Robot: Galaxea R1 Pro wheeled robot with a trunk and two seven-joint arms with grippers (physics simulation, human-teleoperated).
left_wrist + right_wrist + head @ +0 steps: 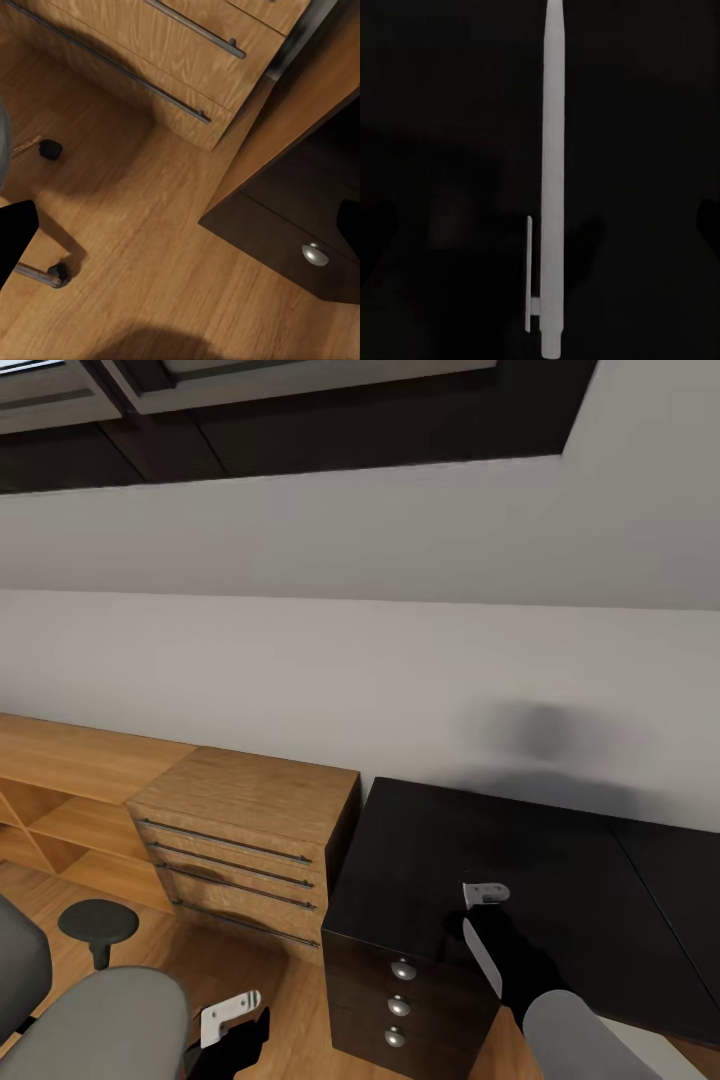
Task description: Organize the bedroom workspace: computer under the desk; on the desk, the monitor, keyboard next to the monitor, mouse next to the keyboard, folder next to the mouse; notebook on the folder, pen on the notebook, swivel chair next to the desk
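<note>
Head view, far left: I see the swivel chair [95, 1015], grey seat and a round black armrest pad, sitting on the wood floor [280, 970]. Behind it a low light-wood shelf [70, 800] runs along the wall, then a wood drawer unit [245, 835] with 4 bar handles.

My left tool [232, 1015] hangs low beside the chair, above the floor; I cannot tell how wide it is. Left wrist view gives me floor, 2 chair casters [51, 148] and the drawer unit's lower handles.

Next, the black worktop [480, 840] stands just beside the drawer unit, with 3 round silver knobs [402, 969] on its front drawers.

My right tool [487, 895] hovers over the worktop near its front edge. Right wrist view shows the white pen [552, 180] against glossy black worktop; whether the tool grips it I cannot tell.
</note>
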